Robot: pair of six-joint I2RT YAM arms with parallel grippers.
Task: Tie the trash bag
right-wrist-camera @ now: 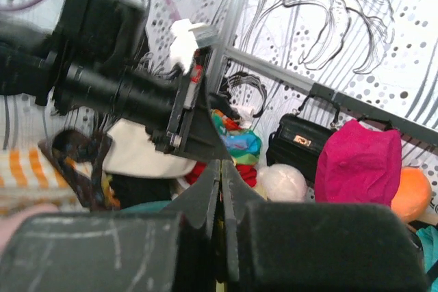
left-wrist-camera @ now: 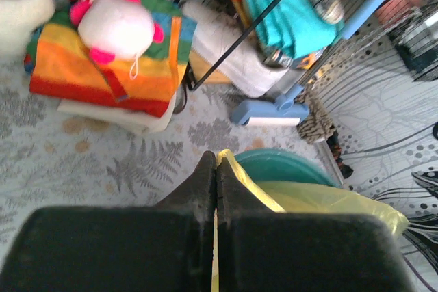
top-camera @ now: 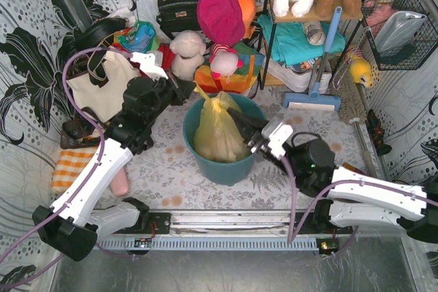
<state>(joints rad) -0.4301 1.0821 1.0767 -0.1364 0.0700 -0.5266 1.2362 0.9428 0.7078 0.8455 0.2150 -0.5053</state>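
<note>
The trash bag [top-camera: 216, 133] is thin yellow-green plastic and sits gathered upright in the round teal bin [top-camera: 229, 169] at the table's middle. My left gripper [top-camera: 191, 89] is at the bin's far left rim, shut on a twisted yellow strand of the bag. In the left wrist view the strand runs between the closed fingers [left-wrist-camera: 216, 163], with the bag [left-wrist-camera: 335, 200] and the bin's rim [left-wrist-camera: 287, 163] just beyond. My right gripper [top-camera: 235, 114] is at the bag's top right, shut. In the right wrist view its gripper [right-wrist-camera: 220, 169] is closed with a sliver of yellow between the fingers, facing the left gripper [right-wrist-camera: 195, 124].
A cream tote bag [top-camera: 102, 85] stands at the left behind the left arm. Plush toys and a rainbow cloth [top-camera: 229, 76] crowd behind the bin. A rack with teal cloth [top-camera: 295, 40] and a blue squeegee [top-camera: 313, 99] stand at the back right. An orange striped cloth [top-camera: 72, 167] lies at the left.
</note>
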